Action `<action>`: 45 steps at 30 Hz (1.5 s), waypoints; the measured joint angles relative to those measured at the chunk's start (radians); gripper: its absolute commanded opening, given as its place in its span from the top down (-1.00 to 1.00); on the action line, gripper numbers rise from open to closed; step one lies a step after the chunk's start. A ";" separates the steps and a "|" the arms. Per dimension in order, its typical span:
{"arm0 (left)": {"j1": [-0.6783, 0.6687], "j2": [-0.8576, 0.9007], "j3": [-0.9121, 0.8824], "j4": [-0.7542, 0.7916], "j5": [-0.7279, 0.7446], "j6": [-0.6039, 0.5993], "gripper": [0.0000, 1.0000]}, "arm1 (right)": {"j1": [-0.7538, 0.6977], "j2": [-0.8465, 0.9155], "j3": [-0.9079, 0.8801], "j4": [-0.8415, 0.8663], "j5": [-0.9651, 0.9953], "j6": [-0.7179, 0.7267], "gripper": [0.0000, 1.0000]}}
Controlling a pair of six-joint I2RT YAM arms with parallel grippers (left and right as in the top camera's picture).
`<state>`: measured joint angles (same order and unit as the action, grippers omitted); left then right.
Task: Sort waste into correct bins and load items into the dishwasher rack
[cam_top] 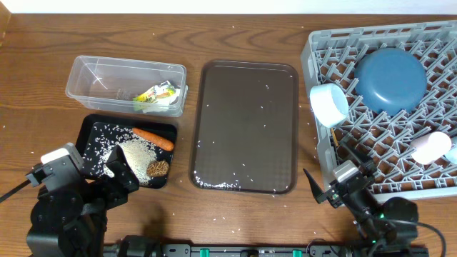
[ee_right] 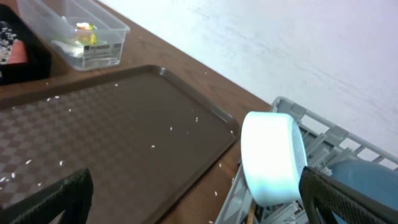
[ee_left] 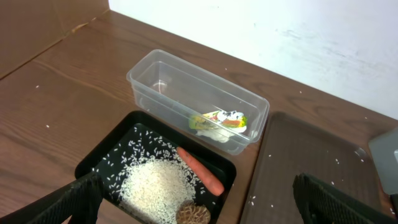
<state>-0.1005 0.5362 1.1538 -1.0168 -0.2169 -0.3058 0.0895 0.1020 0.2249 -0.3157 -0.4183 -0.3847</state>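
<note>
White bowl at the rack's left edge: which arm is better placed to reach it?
Right, probably. The right gripper hangs open near the white bowl at the dishwasher rack; the left gripper is across the table, over the black tray.

Desk [cam_top: 43, 57]: brown wood grain.
Tub [cam_top: 107, 75], far-left: clear, holding yellow-green wrappers [cam_top: 156, 96].
Black tray [cam_top: 153, 125], near-left: white rice [cam_top: 136, 153], orange carrot [cam_top: 153, 138], brown lump [cam_top: 158, 168].
Serving tray [cam_top: 246, 114], centre: dark brown, checker-textured, flecked white.
Rack [cam_top: 314, 57], right edge: grey. It holds a dark-blue dish [cam_top: 390, 78], white bowl [cam_top: 329, 103], pink cup [cam_top: 430, 148] and light-blue cup [cam_top: 452, 153].
</note>
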 measured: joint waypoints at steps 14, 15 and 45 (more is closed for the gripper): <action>0.000 0.000 0.000 0.000 0.000 0.000 -0.96 | 0.000 -0.088 -0.205 0.275 -0.001 0.034 -0.99; 0.000 0.000 0.000 0.000 0.000 0.000 -0.96 | 0.000 -0.089 -0.208 0.277 -0.001 0.034 -0.98; 0.000 0.000 0.000 0.000 0.000 0.000 -0.96 | 0.000 -0.089 -0.215 0.275 -0.001 0.034 -0.98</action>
<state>-0.1005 0.5362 1.1538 -1.0172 -0.2169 -0.3058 0.0895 0.0128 0.0101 -0.0402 -0.4191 -0.3504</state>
